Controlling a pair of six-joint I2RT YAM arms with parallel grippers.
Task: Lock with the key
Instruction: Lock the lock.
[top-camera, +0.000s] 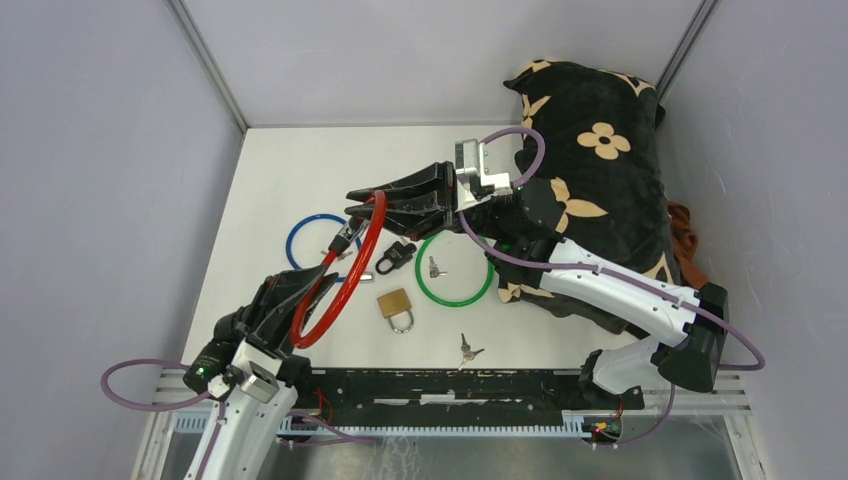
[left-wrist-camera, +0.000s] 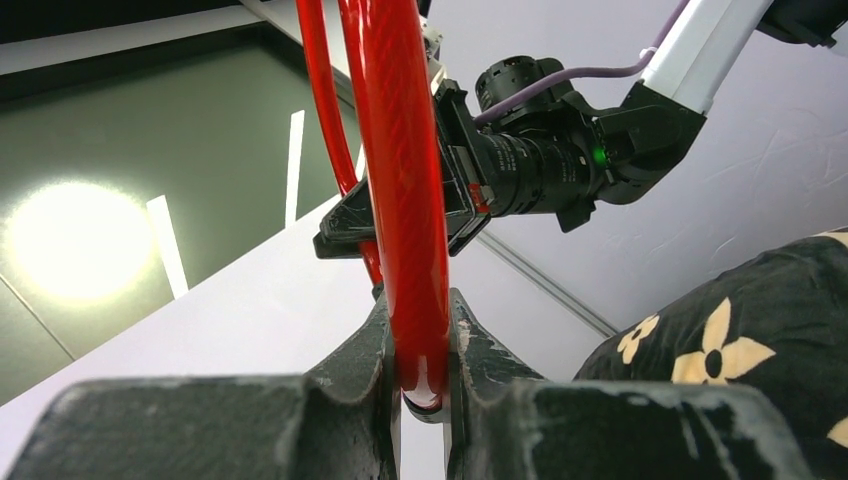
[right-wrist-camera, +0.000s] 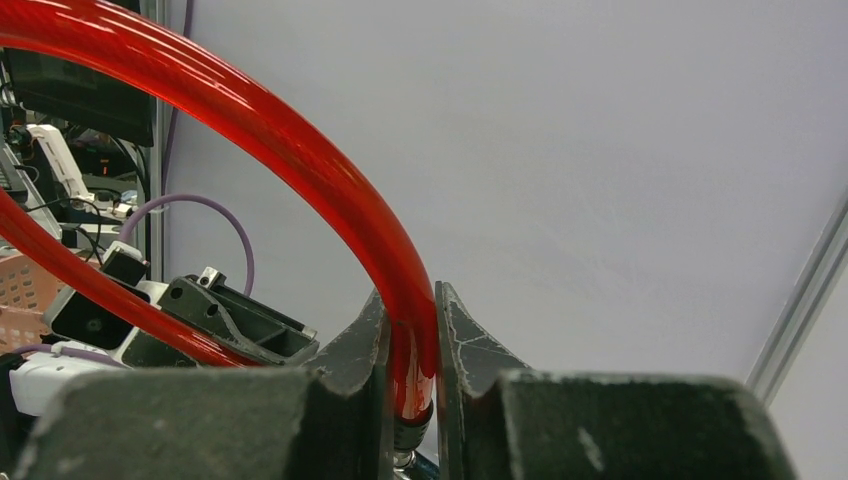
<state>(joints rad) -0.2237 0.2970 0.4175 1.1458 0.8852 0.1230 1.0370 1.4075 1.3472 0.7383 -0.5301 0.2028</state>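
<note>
The red cable lock (top-camera: 345, 270) is held up off the table (top-camera: 300, 170), slanting from near left to far centre between the two arms. I judge it light, and springy rather than limp. Its glossy sleeve is likely slippery, so a grip close to the lock head would serve best, and the head is just below the right hand's fingertips.

The left hand (left-wrist-camera: 420, 380) is narrowed onto the cable's near end. The right hand (right-wrist-camera: 410, 370) pinches its far end the same way. Neither holds a key. One key (top-camera: 468, 350) lies on the near table right of the padlock (top-camera: 396, 305), and another sits inside the green loop (top-camera: 455, 304).
</note>
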